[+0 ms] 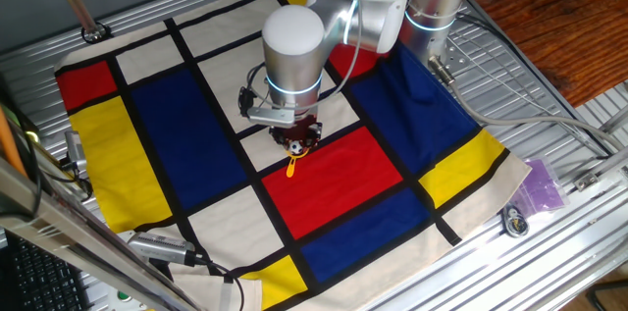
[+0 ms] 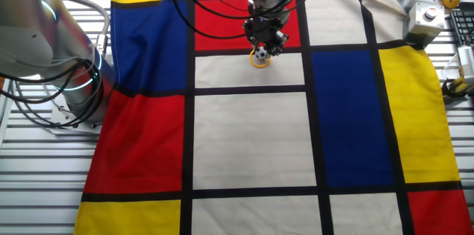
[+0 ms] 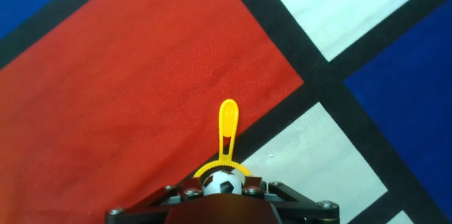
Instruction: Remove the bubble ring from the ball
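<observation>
On the table's (image 2: 252,138) cloth, at a red-white border, the ring (image 3: 227,136) circles the ball (image 3: 223,180). The claw (image 3: 222,190) grips the ball. Lifting the ball straight up should spare the ring.

I can't read any text, label, brand, number or sign from any of my three feeds. The colour-block cloth (image 2: 252,138) of red, blue, yellow and cream panels with black bands is plain. The grey button boxes (image 2: 428,14) with coloured caps at the table's edge show no lettering I can make out at this size. The small yellow plastic bubble ring (image 3: 227,139) and the tiny black-and-white ball (image 3: 224,181) bear no print that I can see.
</observation>
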